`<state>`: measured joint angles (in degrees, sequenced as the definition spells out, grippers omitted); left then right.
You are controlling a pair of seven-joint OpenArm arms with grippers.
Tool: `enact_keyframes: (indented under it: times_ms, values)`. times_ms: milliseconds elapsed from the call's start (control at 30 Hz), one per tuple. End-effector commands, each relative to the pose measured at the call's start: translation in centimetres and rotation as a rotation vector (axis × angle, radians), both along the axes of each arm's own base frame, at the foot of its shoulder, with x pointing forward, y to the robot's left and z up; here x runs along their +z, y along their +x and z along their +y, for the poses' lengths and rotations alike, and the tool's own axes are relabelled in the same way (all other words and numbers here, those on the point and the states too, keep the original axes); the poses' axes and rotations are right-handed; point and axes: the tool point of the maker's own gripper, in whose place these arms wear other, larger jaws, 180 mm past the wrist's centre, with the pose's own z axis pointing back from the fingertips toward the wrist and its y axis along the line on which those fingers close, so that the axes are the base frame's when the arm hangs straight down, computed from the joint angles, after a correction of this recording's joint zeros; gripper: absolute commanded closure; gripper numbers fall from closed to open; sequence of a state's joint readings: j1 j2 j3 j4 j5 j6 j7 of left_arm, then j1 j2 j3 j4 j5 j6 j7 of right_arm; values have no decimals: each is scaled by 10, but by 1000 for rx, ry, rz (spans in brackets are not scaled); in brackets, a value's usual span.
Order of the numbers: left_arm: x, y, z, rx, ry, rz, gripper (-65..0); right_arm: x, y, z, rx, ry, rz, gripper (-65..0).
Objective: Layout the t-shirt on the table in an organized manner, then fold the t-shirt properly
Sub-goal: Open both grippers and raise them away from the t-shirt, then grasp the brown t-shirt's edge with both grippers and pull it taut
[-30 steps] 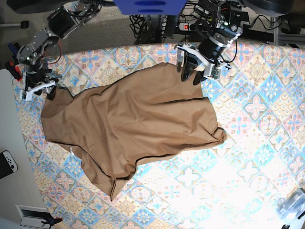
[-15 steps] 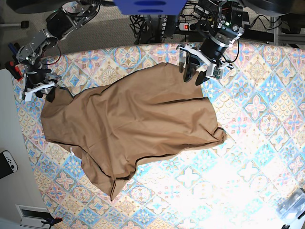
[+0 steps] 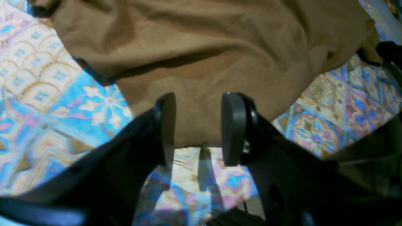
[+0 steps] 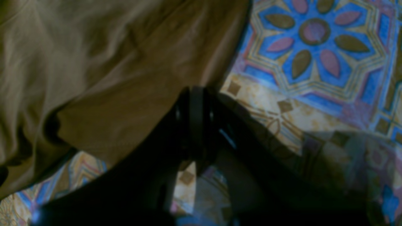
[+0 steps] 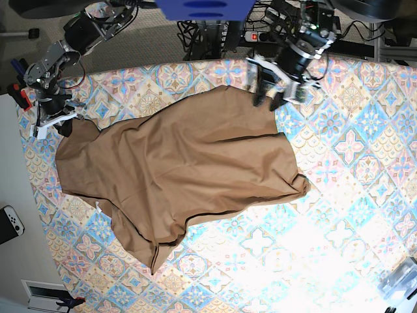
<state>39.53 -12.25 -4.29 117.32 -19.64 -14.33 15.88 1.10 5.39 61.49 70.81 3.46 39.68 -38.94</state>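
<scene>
The brown t-shirt [image 5: 182,169] lies spread but rumpled across the patterned table [image 5: 352,195], with a small white tag [image 5: 99,207] at its left edge. My left gripper [image 5: 267,99] hovers at the shirt's far edge. In the left wrist view [image 3: 198,125] it is open, with the hem of the t-shirt [image 3: 204,47] lying between its fingers. My right gripper [image 5: 63,126] is at the shirt's far-left corner. In the right wrist view [image 4: 194,91] its fingers are pressed together at the edge of the t-shirt [image 4: 94,62].
A white game controller [image 5: 10,222] lies off the table on the left. A clear plastic object [image 5: 401,280] sits at the near right corner. Cables and a power strip [image 5: 260,36] run behind the table's far edge.
My left gripper has turned and drawn slightly back toward the far edge. My right gripper has closed at the shirt's far-left corner.
</scene>
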Motion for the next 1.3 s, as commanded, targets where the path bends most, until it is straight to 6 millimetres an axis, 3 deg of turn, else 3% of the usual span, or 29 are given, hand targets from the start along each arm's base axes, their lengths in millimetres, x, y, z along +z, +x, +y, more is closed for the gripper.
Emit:
enact_keyframes:
  times_ms: [0, 167, 433, 867, 1067, 1133, 1267]
  values:
    - [10, 2, 1, 17, -38, -28, -239, -2, -3, -1, 21, -17, 44, 0]
    - [16, 2, 28, 150, -204, -5, -246, -2, -5, -2, 21, -20, 47, 0]
    - [-29, 3, 48, 158, -300, 208, -246, -2, -6, -2, 22, -25, 49, 0]
    - [-73, 15, 33, 140, -334, 330, -245, -2, -7, -2, 22, -25, 50, 0]
    - [-88, 22, 9, 84, -354, 372, -233, -3, -8, -2, 22, -24, 53, 0]
    - [-87, 23, -1, 55, -359, 373, -184, -10, -20, -2, 22, -24, 81, 0]
    - [-83, 29, -12, 22, -365, 363, 0, -16, -33, -2, 22, -24, 109, 0]
